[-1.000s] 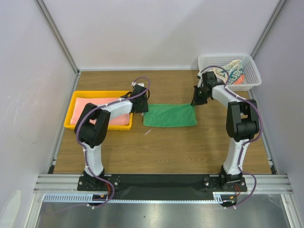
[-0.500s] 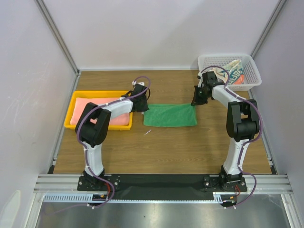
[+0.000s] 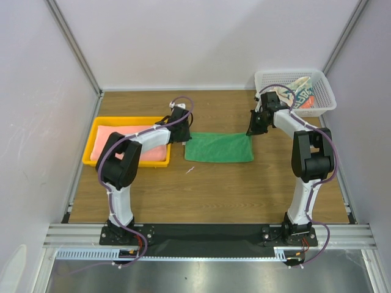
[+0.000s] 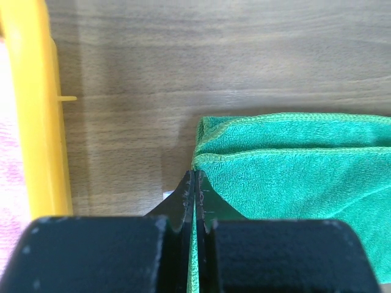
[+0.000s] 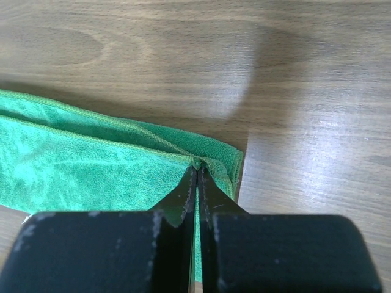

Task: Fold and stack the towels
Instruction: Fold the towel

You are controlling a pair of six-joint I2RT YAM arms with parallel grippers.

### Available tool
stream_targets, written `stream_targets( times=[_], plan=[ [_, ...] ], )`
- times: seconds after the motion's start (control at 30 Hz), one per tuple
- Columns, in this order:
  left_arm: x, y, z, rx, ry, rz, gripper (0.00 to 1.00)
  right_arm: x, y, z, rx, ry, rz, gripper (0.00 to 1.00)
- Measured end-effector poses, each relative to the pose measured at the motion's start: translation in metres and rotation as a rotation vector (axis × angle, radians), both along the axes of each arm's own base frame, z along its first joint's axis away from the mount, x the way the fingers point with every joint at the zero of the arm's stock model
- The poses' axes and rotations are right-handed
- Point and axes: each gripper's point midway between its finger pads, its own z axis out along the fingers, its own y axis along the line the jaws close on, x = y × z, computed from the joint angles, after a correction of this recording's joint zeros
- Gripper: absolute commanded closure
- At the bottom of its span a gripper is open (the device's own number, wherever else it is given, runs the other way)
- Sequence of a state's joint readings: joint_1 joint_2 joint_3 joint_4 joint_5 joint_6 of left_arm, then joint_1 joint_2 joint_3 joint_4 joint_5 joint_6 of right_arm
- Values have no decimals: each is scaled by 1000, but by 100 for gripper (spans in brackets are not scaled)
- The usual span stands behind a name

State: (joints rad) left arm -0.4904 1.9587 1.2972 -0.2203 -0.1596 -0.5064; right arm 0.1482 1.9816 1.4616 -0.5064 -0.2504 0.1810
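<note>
On the bare wooden table (image 3: 214, 189) just past the two arm bases at the bottom of the overhead frame, a small pale scrap (image 3: 190, 169) lies alone. Beyond it, at the centre of the frame, the green towel (image 3: 219, 148) lies flat as a long strip running left to right, folded so that two hemmed layers show at each end. The left gripper (image 4: 195, 174) has its jaws pressed together on the upper layer at the towel's left end, low over the wood, while the right gripper (image 5: 197, 166) pinches the corner hem at the right end in the same way, its fingers (image 5: 183, 201) meeting with no gap. To the left of centre, the yellow plastic tray (image 3: 90, 146) sits just beside the towel's left end, apart from it, and holds the salmon-pink towel (image 3: 113, 135), which lies flat inside; the left arm reaches across above it. Farthest back, in the upper right of the overhead frame, the white mesh basket (image 3: 287, 72) holds the white-and-teal patterned towel (image 3: 302, 94), bunched up, its red-orange letters partly showing.
</note>
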Motion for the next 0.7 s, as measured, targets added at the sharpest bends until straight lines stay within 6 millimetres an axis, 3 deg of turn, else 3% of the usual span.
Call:
stream_targets(
  times=[0.33, 0.7],
  plan=[
    [9, -3, 43, -31, -103, -7, 100, -8, -4, 7, 5, -8, -13, 100],
    [13, -8, 44, -38, -119, -13, 100, -8, -14, 8, -7, -14, -40, 100]
  ],
)
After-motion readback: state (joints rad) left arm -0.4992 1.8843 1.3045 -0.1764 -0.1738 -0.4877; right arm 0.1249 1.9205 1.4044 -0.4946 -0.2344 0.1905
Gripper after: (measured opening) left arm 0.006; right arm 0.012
